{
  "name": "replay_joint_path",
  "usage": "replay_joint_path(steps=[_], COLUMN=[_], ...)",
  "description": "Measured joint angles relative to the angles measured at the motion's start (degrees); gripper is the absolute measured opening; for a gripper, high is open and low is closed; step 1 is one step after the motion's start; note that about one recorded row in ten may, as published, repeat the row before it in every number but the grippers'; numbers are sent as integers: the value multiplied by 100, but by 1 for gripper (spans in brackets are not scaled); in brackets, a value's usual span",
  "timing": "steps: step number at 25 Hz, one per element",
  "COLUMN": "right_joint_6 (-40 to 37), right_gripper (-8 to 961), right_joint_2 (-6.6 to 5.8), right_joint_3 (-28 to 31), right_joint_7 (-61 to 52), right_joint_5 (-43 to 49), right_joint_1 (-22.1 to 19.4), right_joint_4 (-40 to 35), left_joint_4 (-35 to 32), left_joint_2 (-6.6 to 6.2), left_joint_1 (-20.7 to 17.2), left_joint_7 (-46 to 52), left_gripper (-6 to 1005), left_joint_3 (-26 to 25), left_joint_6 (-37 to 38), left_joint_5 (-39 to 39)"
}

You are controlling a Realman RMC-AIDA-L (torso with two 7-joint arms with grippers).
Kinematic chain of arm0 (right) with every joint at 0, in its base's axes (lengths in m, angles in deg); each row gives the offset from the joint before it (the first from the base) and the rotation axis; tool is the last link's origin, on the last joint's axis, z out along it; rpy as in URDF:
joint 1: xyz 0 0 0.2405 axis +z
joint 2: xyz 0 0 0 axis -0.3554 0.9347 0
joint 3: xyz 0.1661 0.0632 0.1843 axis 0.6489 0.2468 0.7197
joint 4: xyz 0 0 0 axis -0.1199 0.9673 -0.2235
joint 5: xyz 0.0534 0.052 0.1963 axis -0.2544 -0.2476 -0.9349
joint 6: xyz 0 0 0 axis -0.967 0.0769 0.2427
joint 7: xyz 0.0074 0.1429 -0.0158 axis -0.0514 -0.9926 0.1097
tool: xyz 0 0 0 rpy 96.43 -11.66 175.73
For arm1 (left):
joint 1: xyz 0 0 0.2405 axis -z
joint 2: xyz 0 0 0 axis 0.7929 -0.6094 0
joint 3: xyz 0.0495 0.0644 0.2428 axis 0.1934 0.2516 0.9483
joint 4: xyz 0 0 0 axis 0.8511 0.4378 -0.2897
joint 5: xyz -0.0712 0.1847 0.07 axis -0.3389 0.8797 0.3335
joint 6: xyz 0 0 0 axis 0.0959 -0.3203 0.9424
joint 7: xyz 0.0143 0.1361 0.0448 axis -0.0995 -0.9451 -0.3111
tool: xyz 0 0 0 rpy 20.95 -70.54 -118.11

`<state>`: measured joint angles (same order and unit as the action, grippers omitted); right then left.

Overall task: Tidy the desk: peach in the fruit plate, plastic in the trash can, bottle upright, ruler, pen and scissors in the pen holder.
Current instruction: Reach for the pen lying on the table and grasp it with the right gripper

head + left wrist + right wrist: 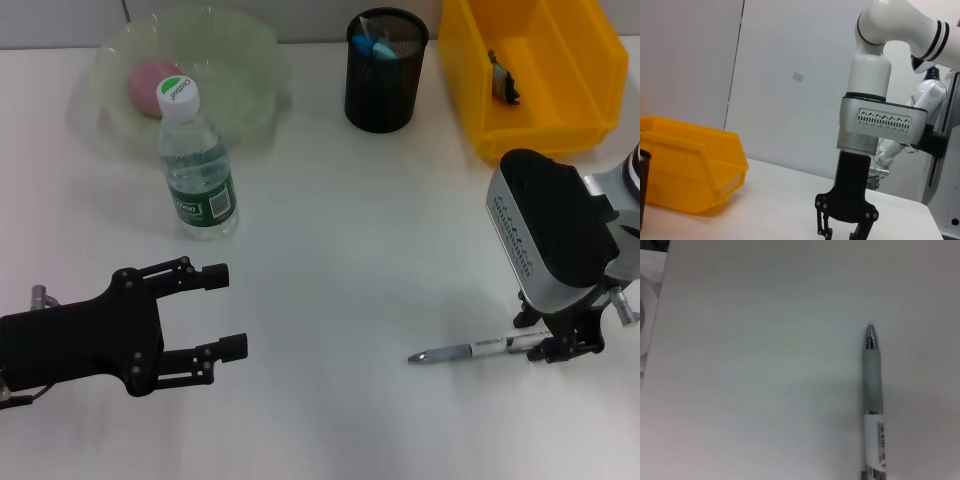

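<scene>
A pen (480,349) with a grey grip (872,375) lies flat on the white desk (350,240) at the front right. My right gripper (556,338) stands over its back end, fingers (824,227) apart on either side of it. At the front left my left gripper (228,310) hovers open and holds nothing. The bottle (196,165) stands upright beside the fruit plate (255,50), which holds the peach (150,78). Blue scissors (374,44) stick out of the pen holder (385,85). A dark crumpled piece (503,78) lies in the trash can (590,110). The ruler is hidden.
The trash can (690,170) and the pen holder stand along the desk's far edge, with the fruit plate at the far left. Bare white tabletop lies between my two grippers.
</scene>
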<state>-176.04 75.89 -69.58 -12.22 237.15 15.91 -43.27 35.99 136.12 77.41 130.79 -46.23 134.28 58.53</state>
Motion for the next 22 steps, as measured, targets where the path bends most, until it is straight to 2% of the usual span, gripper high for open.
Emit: replay_joint_path(steps=[6, 12, 22], right_joint_6=[64, 64, 125], right_gripper=[361, 245, 213], right_joint_2=[3, 2, 2], right_joint_3=[-8, -62, -210], right_joint_7=[-23, -47, -167], right_joint_5=[-3, 8, 45], right_joint_1=[-28, -26, -26], right_joint_4=[-1, -2, -3], left_joint_4=[0, 0, 0], left_joint_2=[-8, -17, -25], left_joint_1=[-6, -9, -1], left_joint_7=[-8, -1, 6], left_gripper=[759, 758, 757], left_joint_3=[0, 0, 0], left_joint_6=[6, 25, 38], left_joint_5=[1, -2, -6])
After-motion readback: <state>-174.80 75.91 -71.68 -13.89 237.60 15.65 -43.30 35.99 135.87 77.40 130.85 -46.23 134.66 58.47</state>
